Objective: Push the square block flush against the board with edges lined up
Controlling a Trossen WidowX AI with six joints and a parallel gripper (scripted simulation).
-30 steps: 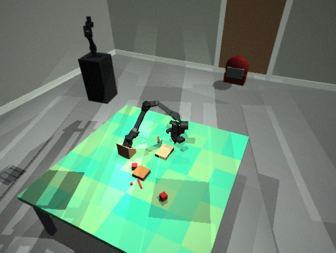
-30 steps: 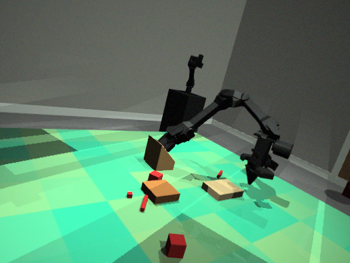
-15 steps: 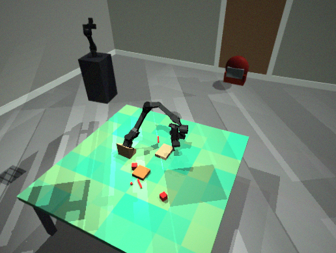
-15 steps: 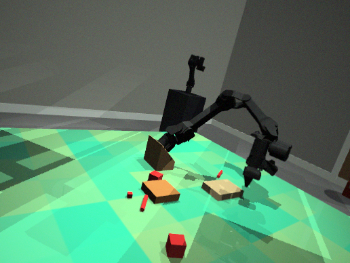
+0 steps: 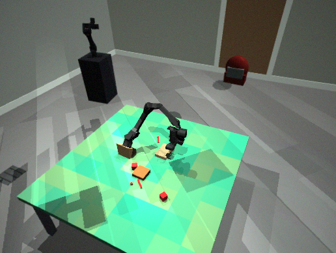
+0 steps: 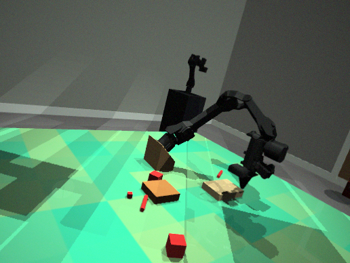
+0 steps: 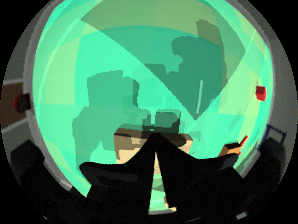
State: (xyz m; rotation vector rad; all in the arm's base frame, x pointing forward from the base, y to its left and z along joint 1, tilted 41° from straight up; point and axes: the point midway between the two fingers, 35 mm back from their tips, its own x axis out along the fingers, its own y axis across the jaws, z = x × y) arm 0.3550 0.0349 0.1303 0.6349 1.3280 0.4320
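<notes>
The square block [image 5: 141, 172] [image 6: 161, 190] [image 7: 231, 149] is orange and lies flat. The board [image 5: 161, 151] [image 6: 218, 187] [image 7: 126, 144], a pale tan piece, lies flat too, to the right of the block in the top and exterior views, with a wide gap between them. My gripper [image 5: 168, 148] [image 6: 243, 186] [image 7: 154, 136] is shut and empty, pointing down at the board's far right end. In the wrist view the fingertips cover part of the board. I cannot tell whether they touch it.
A red cube [image 5: 134, 165] [image 6: 155, 175] stands close behind the block. A red stick [image 5: 139, 184] [image 6: 144, 203] and a tiny red cube [image 5: 131, 183] [image 6: 129, 194] lie before it. Another red cube [image 5: 163, 196] [image 6: 176, 245] [image 7: 261, 93] is nearer the front. A second stick [image 5: 158, 139] [image 6: 220, 173] lies behind the board.
</notes>
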